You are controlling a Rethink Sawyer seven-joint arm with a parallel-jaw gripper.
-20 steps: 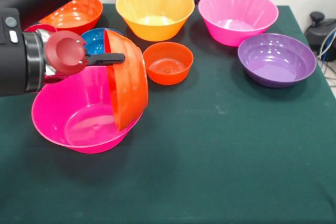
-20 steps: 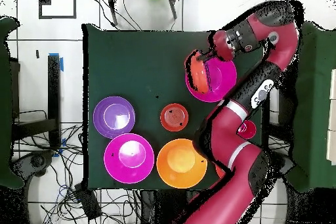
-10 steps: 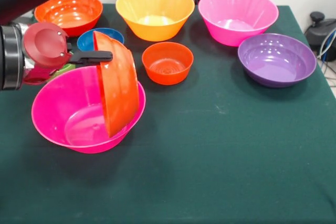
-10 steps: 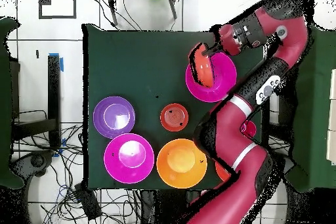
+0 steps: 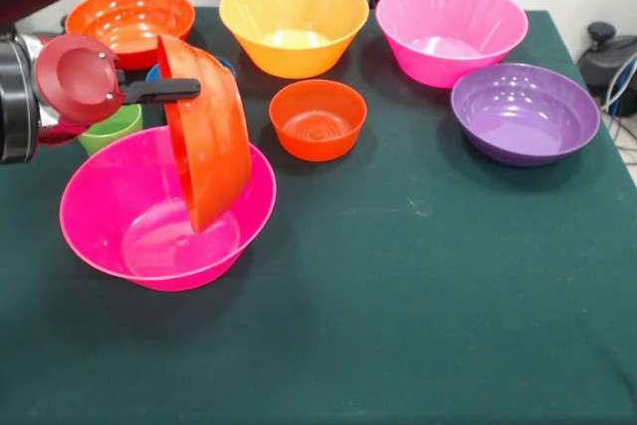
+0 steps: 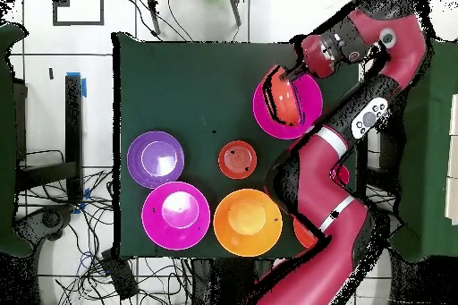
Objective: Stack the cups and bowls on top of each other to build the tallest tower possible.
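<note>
A red-orange bowl (image 5: 207, 136) is held on edge, nearly upright, with its rim pinched by the black fingers (image 5: 164, 91) of the gripper (image 5: 181, 90). Its lower edge hangs inside a large magenta bowl (image 5: 119, 208), which sits directly below the gripper. A lime green cup (image 5: 109, 129) is seen just under the gripper's red body, and a small blue bowl (image 5: 154, 74) is partly hidden just behind the fingers. A small orange-red bowl (image 5: 318, 118) sits beyond the fingertips, clear of the held bowl.

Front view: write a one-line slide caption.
Gripper holds a red-orange bowl on edge by its rim over a large magenta bowl, other bowls behind.
</note>
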